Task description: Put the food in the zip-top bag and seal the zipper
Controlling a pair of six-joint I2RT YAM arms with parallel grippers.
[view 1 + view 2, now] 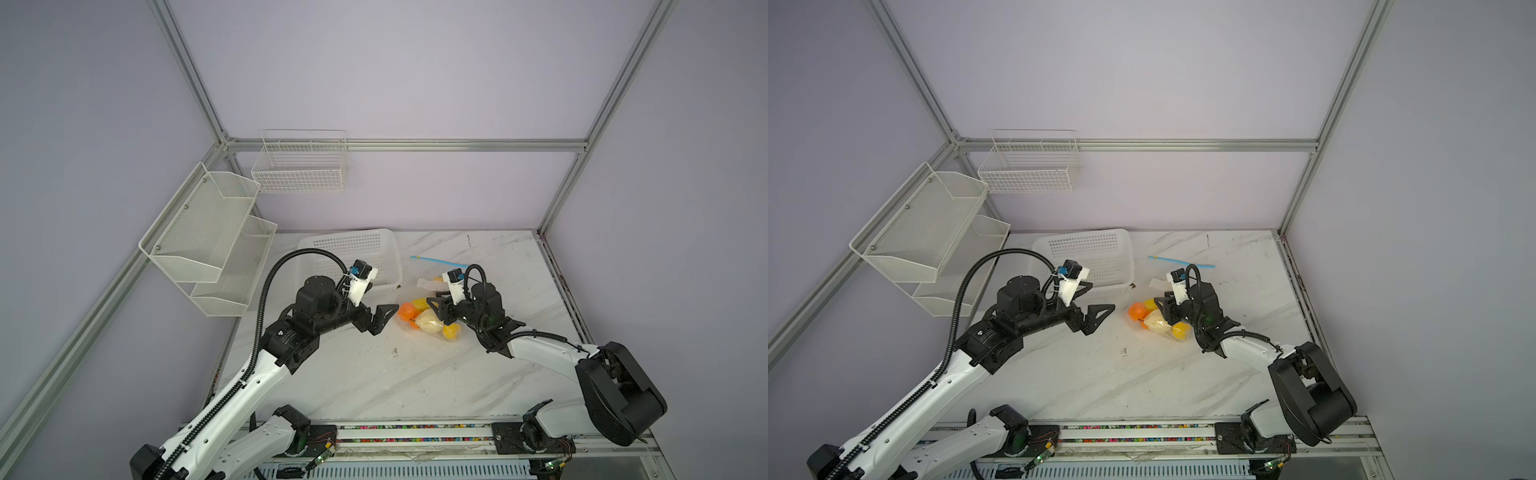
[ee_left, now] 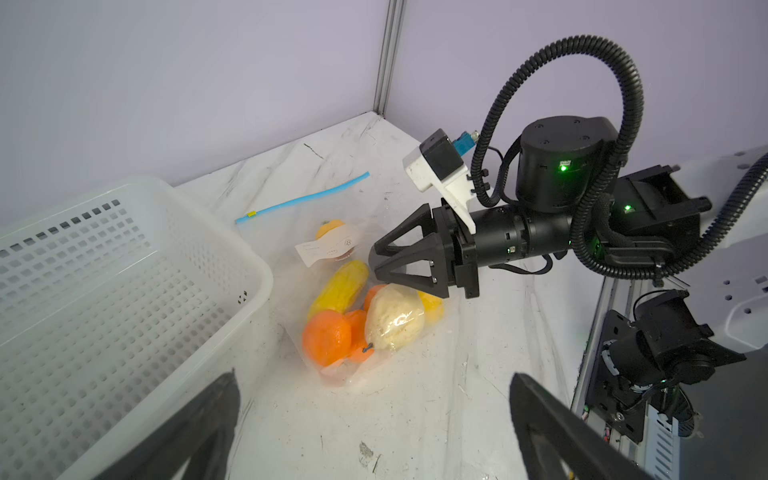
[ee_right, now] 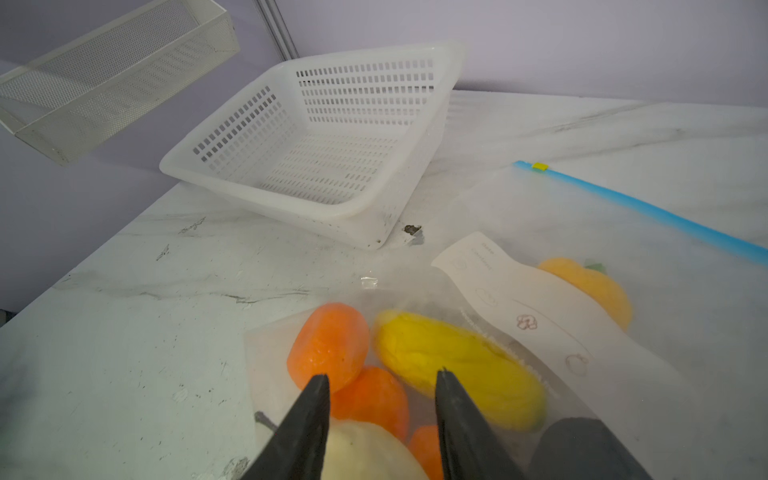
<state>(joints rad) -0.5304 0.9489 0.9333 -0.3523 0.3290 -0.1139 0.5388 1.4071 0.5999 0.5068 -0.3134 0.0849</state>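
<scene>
The clear zip-top bag (image 1: pixel 430 286) lies flat on the marble table with the food (image 1: pixel 419 322) inside it. I can see orange pieces (image 3: pixel 328 345), a long yellow one (image 3: pixel 457 365), a bumpy cream one (image 2: pixel 395 320) and a dark one (image 3: pixel 582 449). The light-blue zipper (image 3: pixel 644 208) runs along the bag's far edge, its yellow slider (image 3: pixel 540 166) near one end. My right gripper (image 3: pixel 382 376) hangs just over the food, jaws apart, nothing between them. My left gripper (image 2: pixel 372 376) stands wide open left of the bag, above bare table.
A white perforated basket (image 1: pixel 390 249) sits behind my left gripper, close to the bag's left side. Mesh shelves (image 1: pixel 208 224) and a wire basket (image 1: pixel 299 166) hang on the walls at back left. A metal frame rail runs along the table's right edge.
</scene>
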